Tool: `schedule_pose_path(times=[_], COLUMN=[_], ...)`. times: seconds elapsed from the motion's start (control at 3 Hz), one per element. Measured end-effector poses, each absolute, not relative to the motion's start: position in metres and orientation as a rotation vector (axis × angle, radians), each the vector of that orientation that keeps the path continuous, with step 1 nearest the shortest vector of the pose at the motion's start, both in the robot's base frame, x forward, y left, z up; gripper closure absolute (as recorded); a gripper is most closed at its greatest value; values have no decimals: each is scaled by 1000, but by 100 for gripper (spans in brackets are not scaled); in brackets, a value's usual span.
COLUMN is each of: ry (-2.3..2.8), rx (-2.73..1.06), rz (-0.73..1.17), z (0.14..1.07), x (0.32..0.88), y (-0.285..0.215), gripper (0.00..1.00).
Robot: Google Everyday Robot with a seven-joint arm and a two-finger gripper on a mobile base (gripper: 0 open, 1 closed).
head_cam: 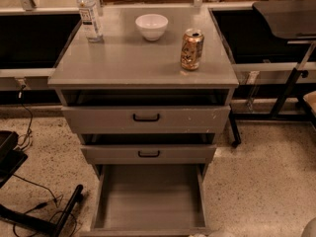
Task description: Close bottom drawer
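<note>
The bottom drawer (148, 201) is pulled far out of the grey cabinet (143, 65). It is an empty grey tray, and its front panel lies at the lower edge of the view with the handle hidden. Above it are the middle drawer (148, 153) and the tall top drawer (145, 117), each with a black handle. The pale top of my gripper just shows at the bottom edge, in front of the bottom drawer's right part. A pale sliver of my arm (311, 229) shows at the bottom right corner, well to the right of the drawer.
A water bottle (90, 15), a white bowl (151, 26) and a drink can (192, 49) stand on the cabinet top. A black stand base with cables (47, 221) lies on the floor at the left. Black desk legs (289, 90) stand at the right.
</note>
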State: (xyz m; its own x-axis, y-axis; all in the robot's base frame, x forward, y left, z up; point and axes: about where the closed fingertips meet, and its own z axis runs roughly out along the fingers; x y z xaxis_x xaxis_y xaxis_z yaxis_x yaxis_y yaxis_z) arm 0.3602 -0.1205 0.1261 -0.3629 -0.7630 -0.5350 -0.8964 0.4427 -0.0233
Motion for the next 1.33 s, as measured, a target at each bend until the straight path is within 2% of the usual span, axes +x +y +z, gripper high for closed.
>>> schedule_pose_path(times=[0.67, 1.33], ry=[2209, 2138], rx=[-1395, -1427], rz=[379, 382], z=[125, 123], x=[364, 394], y=[-119, -108], gripper=[100, 100])
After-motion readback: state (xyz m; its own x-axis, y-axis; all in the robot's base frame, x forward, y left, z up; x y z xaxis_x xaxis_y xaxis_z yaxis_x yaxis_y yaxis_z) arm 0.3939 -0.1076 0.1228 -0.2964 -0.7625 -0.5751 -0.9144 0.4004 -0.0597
